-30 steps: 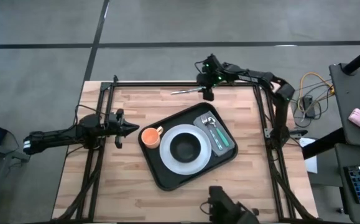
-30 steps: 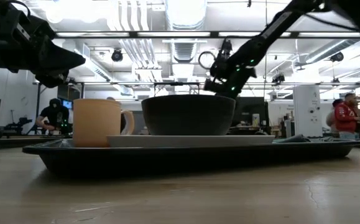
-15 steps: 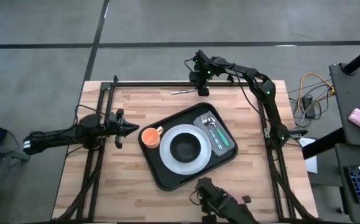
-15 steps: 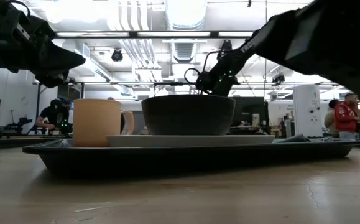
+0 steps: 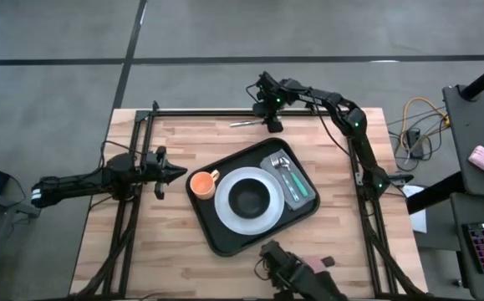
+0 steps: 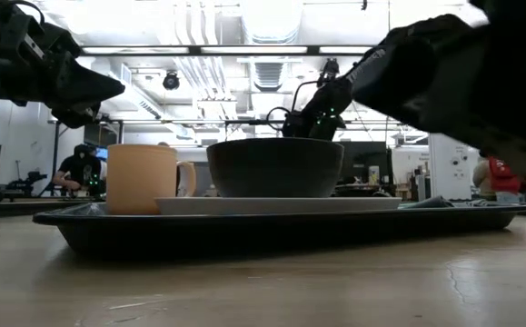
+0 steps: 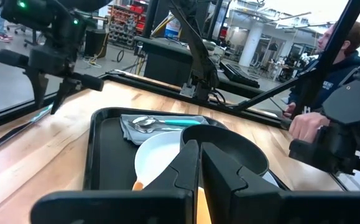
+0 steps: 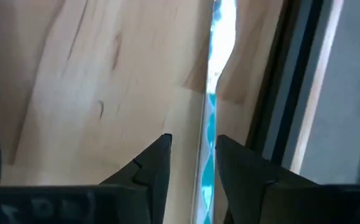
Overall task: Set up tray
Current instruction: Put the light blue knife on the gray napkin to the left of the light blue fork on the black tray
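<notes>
The black tray (image 5: 218, 227) lies mid-table and carries a white plate (image 5: 225, 216) with a dark bowl (image 5: 248, 199), an orange cup (image 5: 201, 183), and a grey cloth (image 5: 308, 194) with a spoon and fork. A slim silver-and-teal knife (image 5: 246, 123) lies flat on the wood by the far edge. My right gripper (image 8: 192, 149) is open and points down, with the knife's near end (image 8: 207, 146) between its fingers. My left gripper (image 7: 199, 163) is shut and hovers left of the tray, near the cup. My right gripper comes from above with one finger (image 8: 158, 163) on each side of the knife's end (image 8: 206, 163), the fingers lying along it. The knife lies flat on the table. I cannot tell whether either finger touches it.
A black metal frame rail (image 5: 225, 112) runs along the far edge just behind the knife. Frame legs (image 5: 361, 167) stand at the table's right side. A person (image 7: 329, 68) sits at the near side, a hand (image 7: 304, 127) near the tray. Bare wood (image 5: 183, 138) lies between knife and tray.
My right gripper has moved along the far edge toward the table's left, coming over the end of the knife. The knife and the tray's things have stayed put. The person at the near edge has shifted.
</notes>
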Motion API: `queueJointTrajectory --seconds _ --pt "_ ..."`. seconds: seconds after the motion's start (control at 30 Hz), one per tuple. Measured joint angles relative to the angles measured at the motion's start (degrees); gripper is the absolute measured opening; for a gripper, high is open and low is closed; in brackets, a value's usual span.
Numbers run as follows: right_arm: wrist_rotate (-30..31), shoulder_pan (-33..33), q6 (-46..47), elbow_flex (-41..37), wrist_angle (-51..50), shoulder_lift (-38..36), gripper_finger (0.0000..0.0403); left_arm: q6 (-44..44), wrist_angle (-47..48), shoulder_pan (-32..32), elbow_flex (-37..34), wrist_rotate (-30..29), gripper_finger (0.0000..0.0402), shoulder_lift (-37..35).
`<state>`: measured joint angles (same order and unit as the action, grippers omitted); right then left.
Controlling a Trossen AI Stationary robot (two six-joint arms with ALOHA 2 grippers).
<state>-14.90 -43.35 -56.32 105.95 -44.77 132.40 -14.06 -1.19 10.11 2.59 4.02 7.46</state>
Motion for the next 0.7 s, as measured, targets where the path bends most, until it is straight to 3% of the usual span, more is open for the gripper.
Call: queueJointTrajectory --seconds 0.37,0.7 --pt "1.60 -0.20 -4.09 -5.46 4.89 -0.32 0.0102 0.00 0.20 0.00 0.00 0.03 0.0000 0.00" --pt "5.45 -0.44 0.54 -6.12 3.37 -0.31 0.0066 0.00 0.20 0.00 0.00 0.05 0.0000 0.00"
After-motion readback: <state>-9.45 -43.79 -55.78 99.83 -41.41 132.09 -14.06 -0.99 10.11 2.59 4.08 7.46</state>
